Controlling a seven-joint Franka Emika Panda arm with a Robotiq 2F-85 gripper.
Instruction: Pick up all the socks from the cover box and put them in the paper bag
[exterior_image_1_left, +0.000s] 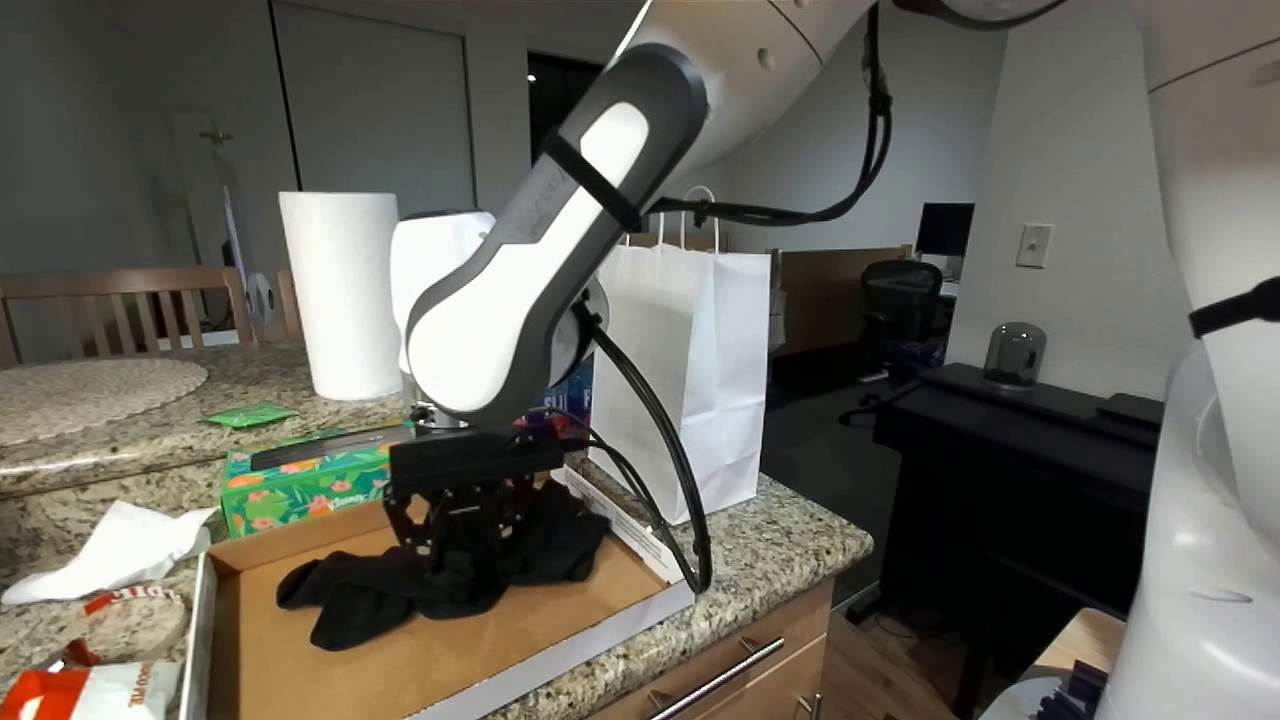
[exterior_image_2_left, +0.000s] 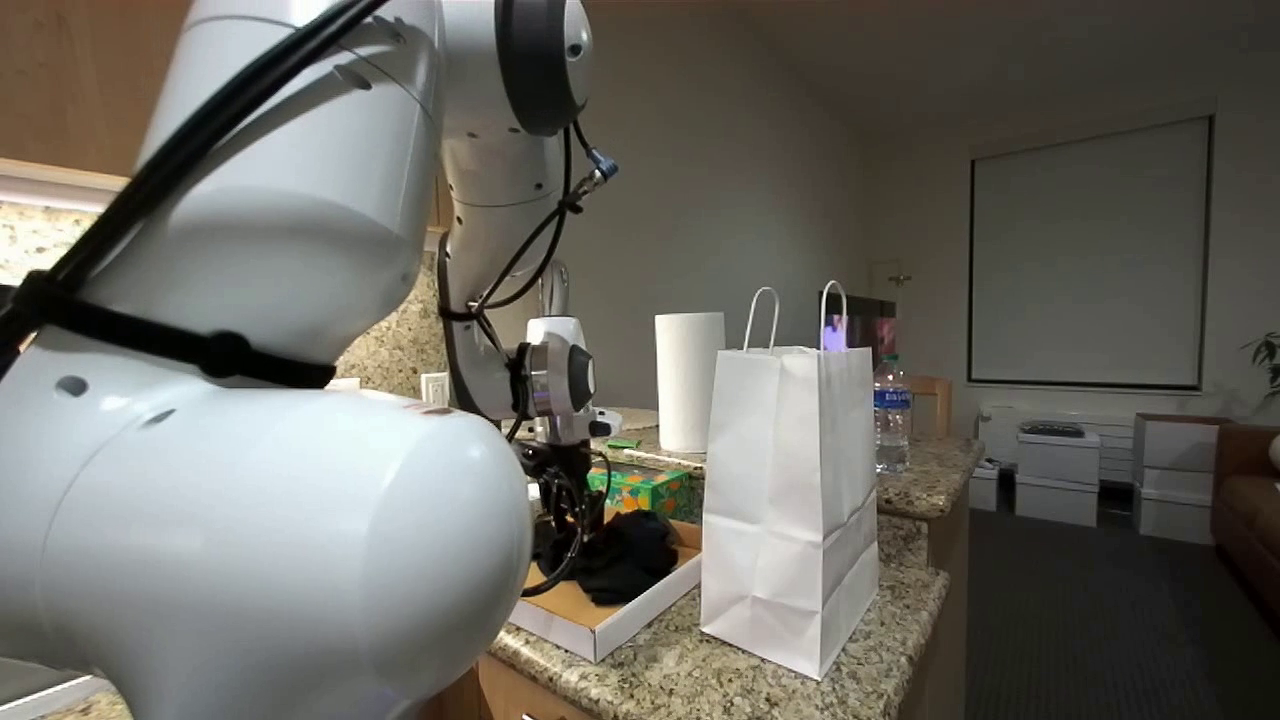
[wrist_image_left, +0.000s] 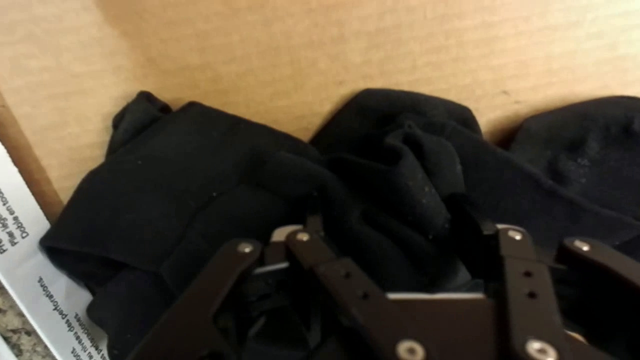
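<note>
In an exterior view, crumpled black socks (exterior_image_1_left: 375, 597) are heaped in the shallow cardboard box (exterior_image_1_left: 270, 660); the paper bag (exterior_image_1_left: 705, 370) is partly hidden by the arm (exterior_image_1_left: 490, 345). In an exterior view, creased bag stood on speckled counter (exterior_image_2_left: 660, 660), box partly blocked. In the wrist view, claw (wrist_image_left: 392, 215) seen parted, sock cloth between jaws; tips lost in black.

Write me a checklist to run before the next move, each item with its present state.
1. Black end effector down at the soft black fabric socks: ok.
2. Socks firmly held: cannot tell; fabric lies between the jaws.
3. Socks lying in the wide, shallow brown cardboard tray: ok.
4. Tall rectangular white paper bag upright: ok.
5. Bag's inside in view: not ok; no view shows it.
</note>
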